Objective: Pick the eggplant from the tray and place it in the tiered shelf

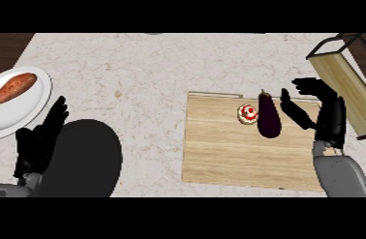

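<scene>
Kitchen counter, seen from above.

I take this for a kitchen: I look down on a pale marbled stone countertop [143, 73] with dark wood at its far corners. Food lies out on it, an eggplant [268, 117] and a small red and white item I cannot identify on a wooden tray [229, 160], and a sweet potato [16, 86] on a white plate [22, 114]. A wooden tiered shelf [342, 73] with a black frame stands at the right edge.
</scene>
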`<act>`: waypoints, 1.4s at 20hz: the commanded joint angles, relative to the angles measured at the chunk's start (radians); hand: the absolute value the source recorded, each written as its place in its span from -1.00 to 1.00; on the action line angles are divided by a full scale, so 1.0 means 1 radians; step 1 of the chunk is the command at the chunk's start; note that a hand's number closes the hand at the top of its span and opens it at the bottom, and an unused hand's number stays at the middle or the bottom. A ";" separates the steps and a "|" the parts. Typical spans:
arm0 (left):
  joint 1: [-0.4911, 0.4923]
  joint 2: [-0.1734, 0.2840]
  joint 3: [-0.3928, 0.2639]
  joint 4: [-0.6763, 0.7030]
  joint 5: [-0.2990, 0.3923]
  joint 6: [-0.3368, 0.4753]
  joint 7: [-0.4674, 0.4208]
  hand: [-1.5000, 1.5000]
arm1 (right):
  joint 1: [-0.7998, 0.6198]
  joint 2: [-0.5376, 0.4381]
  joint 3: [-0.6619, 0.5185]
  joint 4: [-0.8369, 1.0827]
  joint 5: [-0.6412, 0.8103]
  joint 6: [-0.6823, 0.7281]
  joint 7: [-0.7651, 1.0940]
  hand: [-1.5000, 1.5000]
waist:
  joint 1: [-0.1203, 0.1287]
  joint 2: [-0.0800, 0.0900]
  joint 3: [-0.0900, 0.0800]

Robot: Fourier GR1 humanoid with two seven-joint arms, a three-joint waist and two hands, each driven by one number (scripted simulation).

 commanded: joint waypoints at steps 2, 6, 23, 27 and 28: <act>0.016 -0.003 0.025 -0.002 0.070 -0.080 0.004 0.00 | -0.087 0.168 0.105 0.115 0.326 -0.289 0.216 -1.00 | 0.036 -0.001 0.007; 0.015 0.027 0.047 -0.014 0.092 -0.098 0.056 0.00 | -0.167 0.210 0.141 0.201 0.615 -0.301 0.472 -1.00 | 0.012 -0.010 0.007; 0.032 0.010 0.066 0.027 0.083 -0.113 0.003 0.00 | -0.473 0.257 0.175 0.322 0.820 0.783 1.161 -1.00 | -0.012 -0.016 0.008; 0.058 0.021 0.074 -0.039 0.082 -0.095 0.032 0.00 | -0.510 0.257 0.188 0.333 0.797 0.891 1.229 -1.00 | 0.002 -0.016 0.012; 0.074 0.021 0.084 -0.007 0.087 -0.115 0.002 0.00 | -0.513 0.257 0.134 0.370 0.802 0.907 1.202 -1.00 | -0.004 -0.012 0.012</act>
